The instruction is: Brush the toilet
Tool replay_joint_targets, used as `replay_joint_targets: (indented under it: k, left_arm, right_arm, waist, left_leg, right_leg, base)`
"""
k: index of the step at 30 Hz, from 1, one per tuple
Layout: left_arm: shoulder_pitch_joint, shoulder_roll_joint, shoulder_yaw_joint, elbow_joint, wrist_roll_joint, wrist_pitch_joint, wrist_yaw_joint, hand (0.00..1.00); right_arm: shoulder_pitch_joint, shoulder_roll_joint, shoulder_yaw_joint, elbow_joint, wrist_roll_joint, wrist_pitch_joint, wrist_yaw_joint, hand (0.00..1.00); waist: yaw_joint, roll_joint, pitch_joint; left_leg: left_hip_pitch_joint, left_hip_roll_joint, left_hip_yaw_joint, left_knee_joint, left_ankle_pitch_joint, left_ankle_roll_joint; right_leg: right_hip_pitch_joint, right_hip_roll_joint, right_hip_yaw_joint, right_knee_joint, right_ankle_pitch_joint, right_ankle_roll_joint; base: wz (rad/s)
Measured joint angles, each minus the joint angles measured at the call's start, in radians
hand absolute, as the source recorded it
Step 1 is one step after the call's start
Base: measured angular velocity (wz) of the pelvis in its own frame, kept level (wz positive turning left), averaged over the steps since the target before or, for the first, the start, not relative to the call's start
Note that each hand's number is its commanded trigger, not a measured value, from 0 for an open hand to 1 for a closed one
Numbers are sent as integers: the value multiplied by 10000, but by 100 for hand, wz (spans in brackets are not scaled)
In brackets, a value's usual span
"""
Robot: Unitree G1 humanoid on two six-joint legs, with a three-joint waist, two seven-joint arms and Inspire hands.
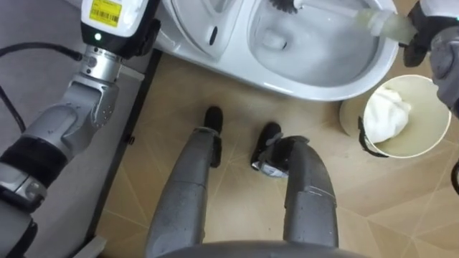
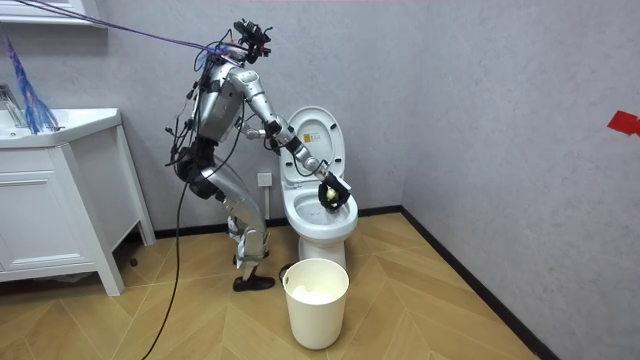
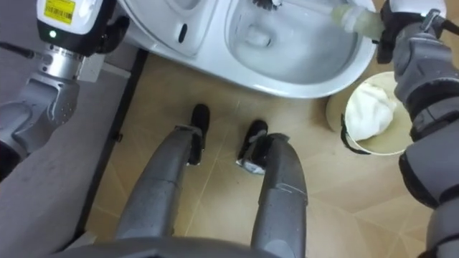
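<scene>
**Left eye view.** The white toilet bowl (image 1: 315,89) is lying across the top, and all places are given relative to it. The toilet brush (image 1: 333,9) is reaching into the bowl, with its dark bristle head at the far inner wall and its pale handle running out over the rim on the robot's right. The right hand (image 1: 436,44) is clenching around the handle's end, just outside that rim. The left hand (image 1: 111,18) is showing at the bowl's left side, cut off by the top edge, so whether it is released or clenched cannot be told. A round waste bin (image 1: 424,140), holding a crumpled white bag (image 1: 391,115), is standing on the floor just beside the bowl's front right.

**Right eye view.** The right hand is gripping the handle above the bowl's right rim, and the bin is sitting just below that hand.

**Room view.** The robot is standing at the bowl's side on the room view's left, bending toward it. The right hand is hanging over the bowl's opening. The lid (image 2: 316,130) is standing raised behind the bowl. The bin is standing in front of the bowl. A white vanity cabinet (image 2: 50,215) is standing well apart from the bowl, toward the room view's left.
</scene>
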Motion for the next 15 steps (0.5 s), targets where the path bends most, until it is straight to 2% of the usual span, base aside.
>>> replay_joint_targets:
  k: [2,4,5,7,8,9,11,12,15]
  left_arm:
    - [78,-37,35,40,121,26,-259,0]
    - [146,-211,25,216,267,18,-366,0]
    - [183,-297,25,355,267,19,-408,0]
    - [188,-296,58,594,253,83,-467,0]
    - [239,-301,57,628,256,166,-507,0]
    - [346,-369,60,629,257,238,-573,0]
    - [520,-427,120,629,262,278,-692,0]
    - [619,-418,137,633,263,285,-772,0]
    - [672,-416,144,630,221,223,-947,0]
  right_arm:
    - [145,81,10,-9,-252,46,0,100]
    - [395,94,7,-42,-540,121,-1,100]
    - [607,96,7,-179,-826,239,12,100]
    - [915,93,53,-507,-1213,451,146,100]
    - [1141,122,213,-592,-1467,626,267,100]
    - [1424,174,320,-661,-1815,873,440,100]
    - [1731,236,313,-786,-2085,1150,683,100]
    - [1959,118,311,-1238,-2216,1273,751,100]
    - [2618,-81,291,-2200,-2445,1477,902,100]
  waist:
    - [84,35,3]
    - [264,262,17]
    - [401,428,-19]
    - [648,627,-42]
    - [835,757,-107]
    - [1004,918,-209]
    - [1106,1051,-296]
    - [1101,1110,-323]
    - [1061,1233,-322]
  left_leg:
    - [147,21,-26,14,-46,-32]
    - [299,57,-126,40,-90,-39]
    - [332,48,-164,28,-94,-37]
    - [325,42,-162,9,-93,-35]
    - [310,53,-185,-24,-84,-44]
    - [310,59,-264,-28,-85,-46]
    - [361,60,-303,-55,-99,-38]
    - [397,67,-301,-102,-99,-38]
    - [612,214,-317,-176,-156,-50]
  right_leg:
    - [178,28,-22,-40,19,-40]
    - [435,90,-126,-177,-8,49]
    - [503,108,-147,-228,-9,95]
    - [501,94,-172,-246,-6,104]
    - [511,111,-217,-311,21,118]
    - [579,143,-290,-401,34,119]
    - [656,157,-322,-466,27,117]
    - [694,163,-331,-514,27,117]
    - [1020,322,-416,-792,52,117]
  base:
    - [-2]
    - [0]
    - [0]
    - [0]
    - [6]
    - [6]
    - [3]
    - [0]
    - [-3]
